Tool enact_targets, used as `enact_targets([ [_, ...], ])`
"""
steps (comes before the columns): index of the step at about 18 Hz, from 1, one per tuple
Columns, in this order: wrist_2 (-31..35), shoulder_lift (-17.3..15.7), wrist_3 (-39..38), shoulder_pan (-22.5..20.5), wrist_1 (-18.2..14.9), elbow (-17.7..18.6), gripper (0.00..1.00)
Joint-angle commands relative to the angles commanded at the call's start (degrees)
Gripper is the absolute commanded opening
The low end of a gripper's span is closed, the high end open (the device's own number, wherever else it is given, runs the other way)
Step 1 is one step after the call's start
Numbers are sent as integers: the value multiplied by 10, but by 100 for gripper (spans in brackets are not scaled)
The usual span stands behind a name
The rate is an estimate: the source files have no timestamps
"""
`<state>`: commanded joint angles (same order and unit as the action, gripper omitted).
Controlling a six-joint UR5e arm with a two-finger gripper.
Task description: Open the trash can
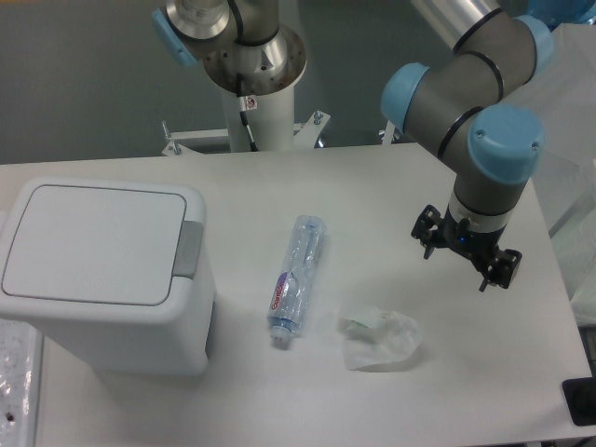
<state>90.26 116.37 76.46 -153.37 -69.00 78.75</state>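
The trash can (102, 279) is a large white boxy bin at the left of the table. Its flat lid (88, 242) lies down flat and closed, with the grey push-button tab (189, 250) on its right edge. My gripper (466, 250) hangs over the right side of the table, far from the bin, pointing down. Its two black fingers (426, 228) are spread apart with nothing between them.
A crushed clear plastic bottle (296, 277) lies between the bin and the gripper. A crumpled clear wrapper (380, 337) sits just right of it. The arm's white pedestal (259, 102) stands at the table's back edge. A small black object (582, 400) is at the right edge.
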Motion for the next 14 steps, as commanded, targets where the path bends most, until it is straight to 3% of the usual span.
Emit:
enact_targets([
  [8,-2,-6,1,6,2,20,100],
  [9,-3,-7,0,6,10,35,100],
  [12,-17,-18,-24,5,88,72,100],
  [14,-45,-26,-108,11,102,75,100],
])
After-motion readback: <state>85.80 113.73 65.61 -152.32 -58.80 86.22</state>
